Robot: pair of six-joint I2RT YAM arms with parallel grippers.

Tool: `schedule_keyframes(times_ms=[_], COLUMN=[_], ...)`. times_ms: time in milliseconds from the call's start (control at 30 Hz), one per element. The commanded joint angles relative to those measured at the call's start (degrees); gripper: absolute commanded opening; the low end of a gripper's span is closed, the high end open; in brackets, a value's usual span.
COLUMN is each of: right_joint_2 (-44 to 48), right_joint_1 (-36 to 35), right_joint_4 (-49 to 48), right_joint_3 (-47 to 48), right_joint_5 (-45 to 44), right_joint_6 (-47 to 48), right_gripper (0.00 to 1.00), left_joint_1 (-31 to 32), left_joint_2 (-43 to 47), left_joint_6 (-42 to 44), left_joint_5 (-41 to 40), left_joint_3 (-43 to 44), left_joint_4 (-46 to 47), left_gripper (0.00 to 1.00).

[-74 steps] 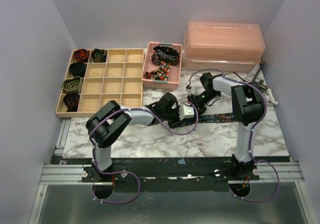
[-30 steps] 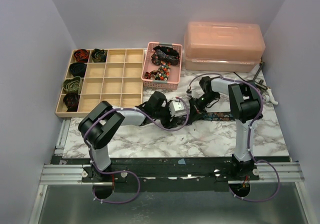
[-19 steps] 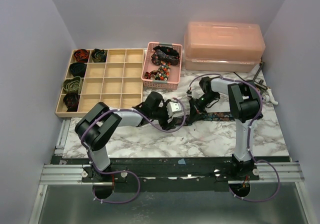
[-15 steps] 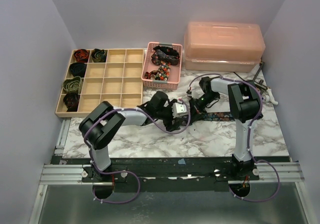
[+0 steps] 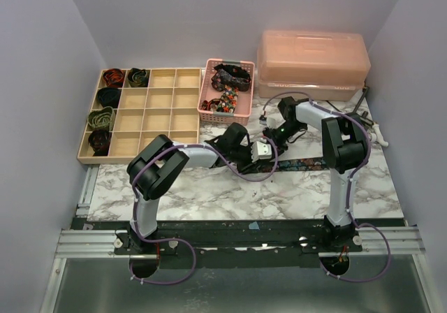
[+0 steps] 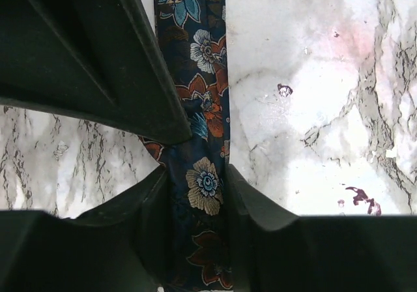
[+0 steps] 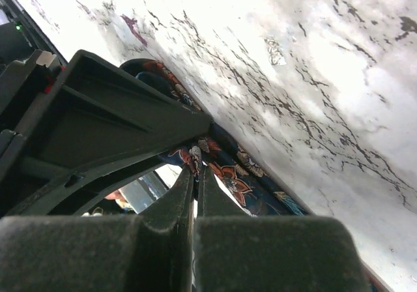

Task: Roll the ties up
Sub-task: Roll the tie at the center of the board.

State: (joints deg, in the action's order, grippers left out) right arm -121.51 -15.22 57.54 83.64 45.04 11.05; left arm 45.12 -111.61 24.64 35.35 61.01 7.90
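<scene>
Since the last look, the left arm has moved only a little. Its left gripper (image 5: 260, 150) now sits mid-table almost nose to nose with the right gripper (image 5: 274, 135), which has hardly moved.

The floral tie (image 5: 307, 164) lies flat on the marble and runs from under the two grippers toward the right arm's side. On my left wrist feed, the left fingers (image 6: 150, 214) have closed in on either side of that tie, touching both edges, with the strip lying between them. But I'm not calling that a grip on the floral tie yet.

On the right wrist feed the right gripper's fingers (image 7: 172, 207) are pressed together with barely a slit between them. Their tips sit right at the tie's fabric, but I honestly can't tell if any cloth is caught in there.

Back left, the wooden tray (image 5: 157, 100) has five rolled ties (image 5: 101, 119) in its left-hand compartments. More loose ties (image 5: 230, 75) sit in the pink basket (image 5: 207, 89) next to it, and a peach box (image 5: 312, 58) is at back right.
</scene>
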Motion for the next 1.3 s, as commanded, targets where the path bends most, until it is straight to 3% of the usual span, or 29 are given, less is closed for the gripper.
schedule_keyframes(times_ms=[0,200,433,500,767,967,1167,1267], right_joint_2=[-3.0,-5.2,-4.9,-3.7,-0.6,0.4,-1.2,-3.3], right_joint_1=[-0.3,-0.3,-0.3,-0.3,-0.8,-1.0,-1.0,-1.0], right_joint_4=[0.7,-0.5,-3.3,-2.3,2.8,3.9,0.9,-3.5], right_joint_3=[2.4,1.0,-2.8,-1.6,2.5,-0.1,-3.5,-4.8], right_joint_5=[-1.6,-4.0,-7.7,-6.8,-1.3,0.1,-2.0,-7.4], right_joint_6=[1.5,2.6,2.2,2.1,0.5,0.9,0.5,-0.2], right_gripper=[0.01,0.01,0.01,0.01,0.01,0.01,0.01,0.01], left_joint_1=[0.3,0.1,-2.2,-2.5,-2.3,-2.2,-2.3,-2.8], left_joint_2=[-0.6,-1.0,3.2,4.7,3.5,2.9,2.8,3.2], left_joint_6=[1.8,2.0,-4.6,-4.7,-4.5,-3.7,-4.2,-5.5], left_joint_5=[1.7,-0.2,-1.5,-1.6,-2.8,-3.1,-3.3,-2.8], left_joint_3=[-2.2,-1.8,-6.1,-7.7,-7.6,-7.4,-7.5,-8.3], left_joint_4=[-7.5,-7.8,-1.9,-0.9,-1.1,-2.0,-2.5,-1.5], left_gripper=[0.3,0.32,0.6,0.62,0.62,0.57,0.57,0.65])
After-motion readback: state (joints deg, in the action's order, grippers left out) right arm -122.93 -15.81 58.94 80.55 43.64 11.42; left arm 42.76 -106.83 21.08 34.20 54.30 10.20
